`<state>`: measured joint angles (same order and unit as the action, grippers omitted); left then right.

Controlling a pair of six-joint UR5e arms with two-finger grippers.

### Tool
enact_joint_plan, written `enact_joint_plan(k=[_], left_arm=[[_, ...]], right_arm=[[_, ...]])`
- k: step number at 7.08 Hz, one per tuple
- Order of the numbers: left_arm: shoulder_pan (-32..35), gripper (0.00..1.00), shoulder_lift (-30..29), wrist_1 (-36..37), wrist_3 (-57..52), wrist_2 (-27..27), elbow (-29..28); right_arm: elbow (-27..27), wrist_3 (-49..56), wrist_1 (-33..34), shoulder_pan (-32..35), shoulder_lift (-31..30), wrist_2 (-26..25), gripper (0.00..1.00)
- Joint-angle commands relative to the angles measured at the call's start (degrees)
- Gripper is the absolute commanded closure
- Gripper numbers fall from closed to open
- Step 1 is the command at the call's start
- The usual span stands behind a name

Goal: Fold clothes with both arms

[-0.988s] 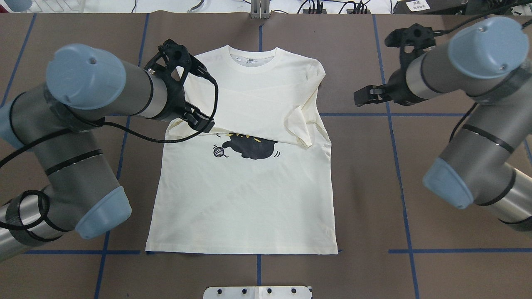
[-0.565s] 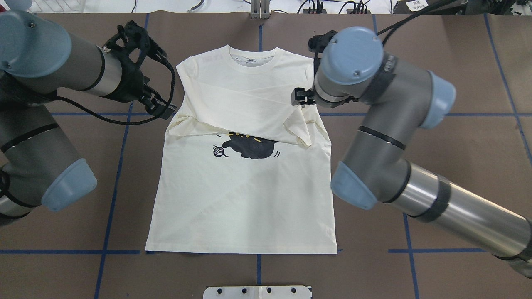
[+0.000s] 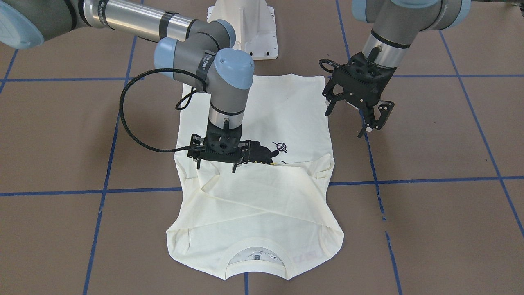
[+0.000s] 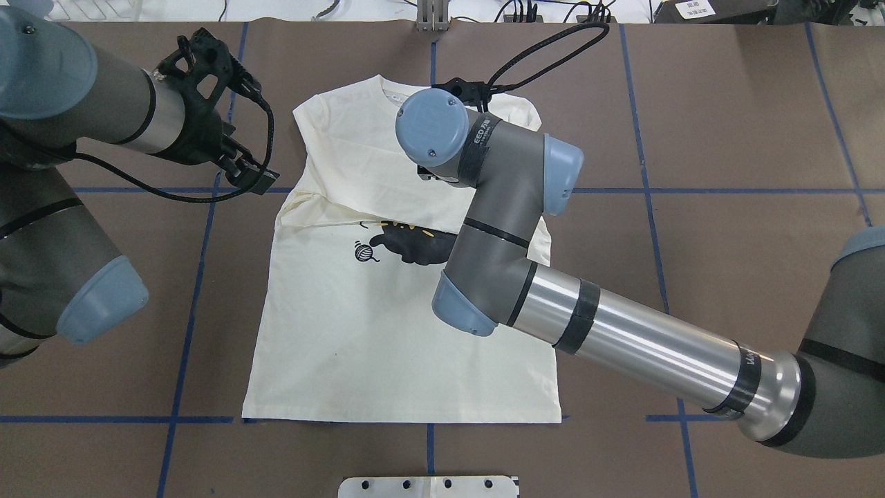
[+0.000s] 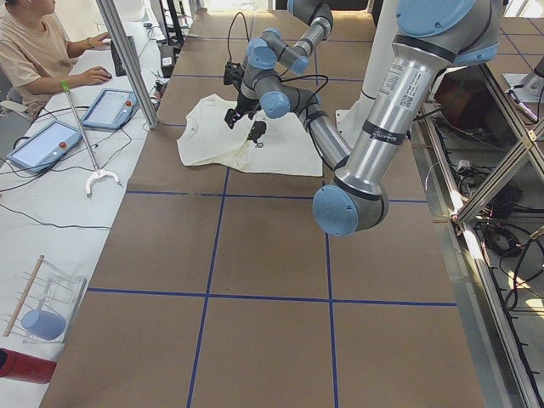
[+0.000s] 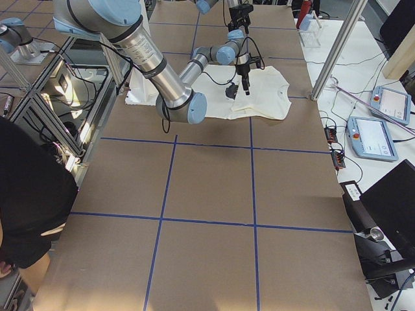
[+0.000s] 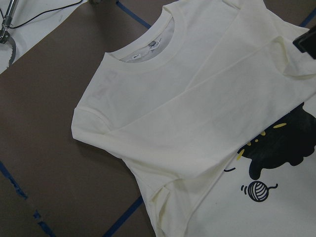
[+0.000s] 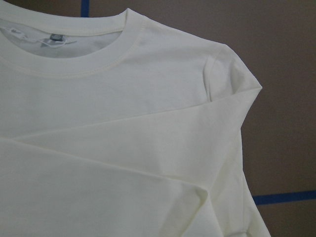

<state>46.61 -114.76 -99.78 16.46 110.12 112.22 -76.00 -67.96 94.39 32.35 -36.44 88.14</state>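
R fingers (image 3: pixel 233 166) are spread open and pointing straight down, w/ the tips hovering above the cloth where the crossed sleeves (image 3: pixel 266 196) meet the cat print (image 3: pixel 262 152). They don't touch it, and nothing's gripped. The loose sleeve end (image 3: pixel 208 184) lies just beside them. The shirt (image 3: pixel 262 229) is flat, print up, on the worktop (image 3: pixel 430 229). Its long axis runs straight away from the robot, collar (image 8: pixel 94 58) at the far end and hem (image 4: pixel 401 411) nearest the base. So R sits over the shirt's right half, approx mid-chest. L fingers (image 3: pixel 380 114) are also open and empty, raised, off the shirt's left edge over bare worktop near the armpit. R is clearly nearer. My guess is it pinches that sleeve end, and L would have to come in sideways.
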Motion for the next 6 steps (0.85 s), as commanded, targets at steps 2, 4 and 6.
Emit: enact_joint_plan(k=[2,4,6], left_arm=[[0.0,0.00,0.1,0.0,0.2,0.0,-0.2],[0.0,0.00,0.2,0.0,0.2,0.0,-0.2],[0.0,0.00,0.2,-0.1,0.3,0.0,-0.2]], right_arm=[[3.9,3.1,1.3,-1.8,-0.2,-3.6,0.06],[3.9,3.6,3.0,-2.4,-0.7,-4.3,0.06],[3.7,3.6,3.1,-2.6,-1.4,-4.6,0.06]])
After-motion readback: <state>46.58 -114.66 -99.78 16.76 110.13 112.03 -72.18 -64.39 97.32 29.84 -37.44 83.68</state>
